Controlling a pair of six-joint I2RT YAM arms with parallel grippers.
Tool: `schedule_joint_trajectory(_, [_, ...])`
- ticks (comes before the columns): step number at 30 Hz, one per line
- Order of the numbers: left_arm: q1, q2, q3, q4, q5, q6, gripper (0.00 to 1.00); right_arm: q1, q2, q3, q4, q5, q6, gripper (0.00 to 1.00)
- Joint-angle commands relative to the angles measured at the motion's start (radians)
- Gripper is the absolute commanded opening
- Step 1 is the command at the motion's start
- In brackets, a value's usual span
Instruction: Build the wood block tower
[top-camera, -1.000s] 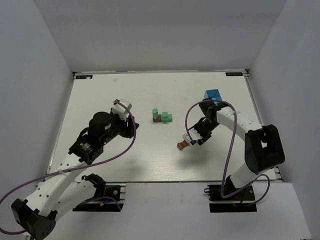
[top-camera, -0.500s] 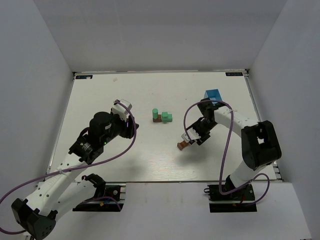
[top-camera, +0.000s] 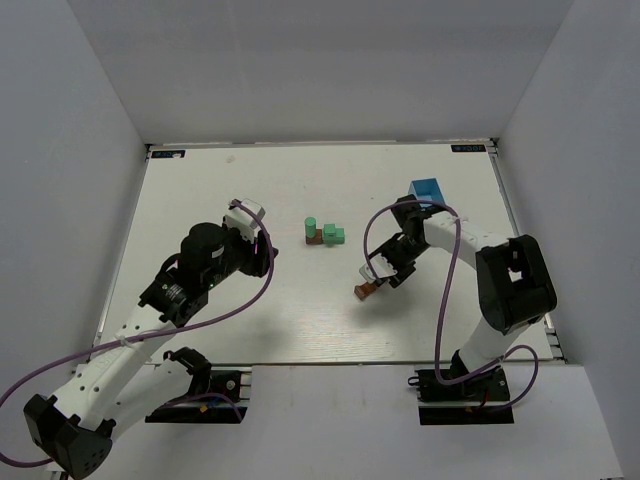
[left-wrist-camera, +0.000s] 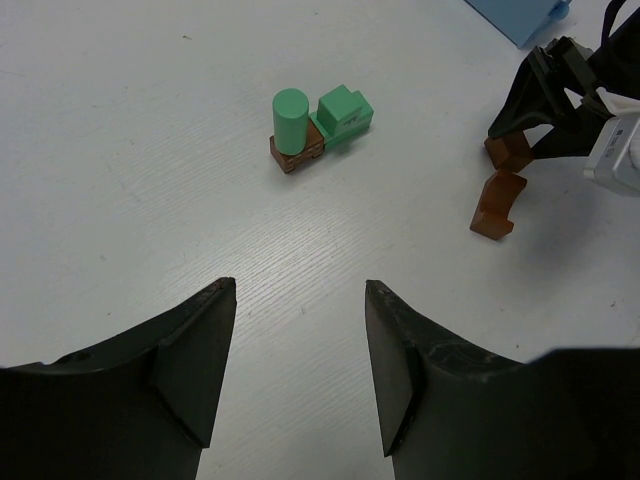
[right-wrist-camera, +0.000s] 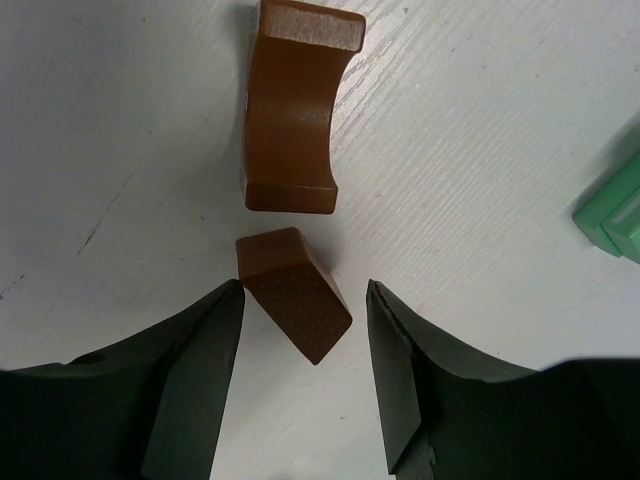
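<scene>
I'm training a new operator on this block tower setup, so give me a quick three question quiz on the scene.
1. True or false: the green cylinder stands on a brown block.
2. Which gripper has a small brown piece between its open fingers? A left, B right, C neither.
3. Fill in: the open-topped box is ____.
Key: 1 true; 2 B, the right gripper; 3 blue.

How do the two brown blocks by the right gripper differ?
The arch block is longer with a concave side; the small brown block is a plain chunk. The small one sits between the right gripper's open fingers; the arch lies beyond them. Both are reddish-brown wood.
</scene>
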Motion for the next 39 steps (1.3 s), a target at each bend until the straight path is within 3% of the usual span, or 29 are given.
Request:
schedule_joint_trajectory(1, [-0.002,-0.005,0.001,0.002,-0.008,0.005,0.65,0.005,0.016,0.022,0.019,-0.003,-0.338,0.59])
schedule_joint_trajectory(7, [-0.002,-0.005,0.001,0.002,-0.008,0.005,0.65,0.004,0.032,0.013,0.027,0.007,-0.319,0.56])
schedule_joint_trajectory(12, [-0.002,-0.005,0.001,0.002,-0.018,0.005,0.63,0.005,0.016,0.011,0.024,0.019,-0.283,0.45])
schedule_joint_trajectory(18, [-0.002,-0.005,0.001,0.002,-0.018,0.005,0.63,0.005,0.015,0.016,0.018,0.027,-0.200,0.16])
schedule_joint_trajectory(22, [-0.002,-0.005,0.001,0.002,-0.018,0.005,0.63,0.002,0.026,0.020,0.079,0.036,-0.061,0.08])
schedule_joint_trajectory(28, [-0.002,-0.014,0.001,0.002,-0.018,0.005,0.63,0.002,0.073,0.065,0.177,0.065,0.205,0.00])
schedule_joint_trajectory(39, [-0.002,-0.014,0.001,0.002,-0.018,0.005,0.62,0.010,0.217,0.261,0.089,0.074,0.605,0.00])
